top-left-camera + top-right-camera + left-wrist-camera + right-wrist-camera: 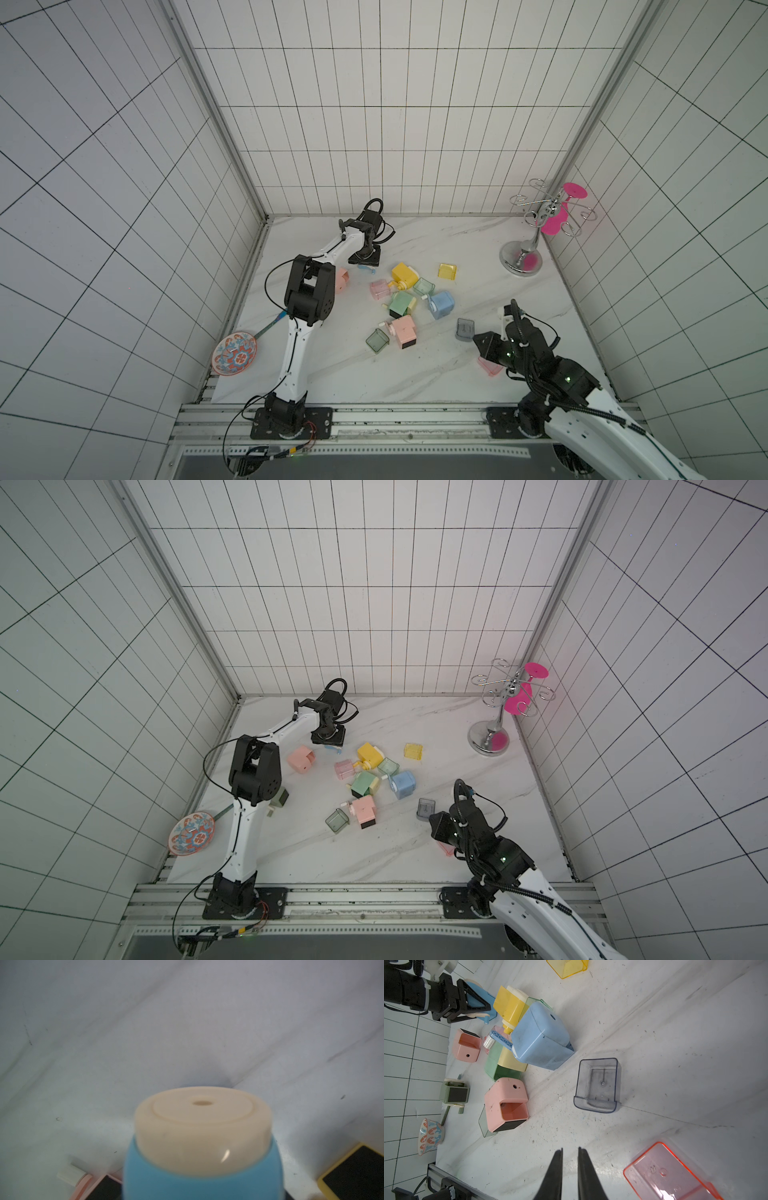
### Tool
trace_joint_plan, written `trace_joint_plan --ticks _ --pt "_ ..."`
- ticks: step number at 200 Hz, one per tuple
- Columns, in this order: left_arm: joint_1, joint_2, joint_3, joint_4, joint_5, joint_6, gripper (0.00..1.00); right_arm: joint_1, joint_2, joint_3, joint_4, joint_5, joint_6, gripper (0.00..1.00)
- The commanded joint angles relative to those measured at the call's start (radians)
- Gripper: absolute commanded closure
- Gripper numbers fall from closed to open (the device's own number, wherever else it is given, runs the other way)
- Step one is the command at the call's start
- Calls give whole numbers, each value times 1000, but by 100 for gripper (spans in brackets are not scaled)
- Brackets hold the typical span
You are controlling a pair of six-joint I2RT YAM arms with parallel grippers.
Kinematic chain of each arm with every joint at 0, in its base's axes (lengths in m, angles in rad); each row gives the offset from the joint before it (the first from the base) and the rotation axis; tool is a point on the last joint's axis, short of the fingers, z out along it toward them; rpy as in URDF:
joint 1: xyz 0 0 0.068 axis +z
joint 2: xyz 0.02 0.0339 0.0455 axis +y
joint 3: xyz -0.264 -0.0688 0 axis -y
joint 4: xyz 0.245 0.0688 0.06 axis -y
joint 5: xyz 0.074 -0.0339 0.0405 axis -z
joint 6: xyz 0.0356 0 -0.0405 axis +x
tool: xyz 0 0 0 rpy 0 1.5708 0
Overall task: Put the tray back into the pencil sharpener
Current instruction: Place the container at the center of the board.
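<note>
Found left gripper (365,262) toward the back of the marble tabletop (415,382), jaws clamped on a small blue sharpener (193,1184) whose cream round end (202,1126) has a small hole. Confirmed that grip in the right wrist view. Found right gripper (570,1149) poised over bare marble at the near right, jaws narrowly parted and holding nothing. Located a smoky blue-grey tray (598,1084) lying loose on the tabletop, open side up, just ahead of the right gripper's tips and touching no sharpener. Noted a red tray (670,1174) just beside the same gripper, also loose. Logged a pale blue sharpener (542,1039) near the blue-grey tray, bunched in the central cluster with a yellow sharpener (510,1007), a green sharpener (500,1068) and a pink sharpener (504,1097), the last with its tray slot empty. Recorded blue sharpener and blue-grey tray well apart.
</note>
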Motion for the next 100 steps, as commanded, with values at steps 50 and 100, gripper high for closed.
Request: trace_joint_plan --ticks 50,100 --pt "0 11 -33 50 -10 -17 32 -10 -2 17 5 3 -6 82" --pt "-1 -13 -44 62 -17 -11 19 -10 -4 18 5 0 -6 82"
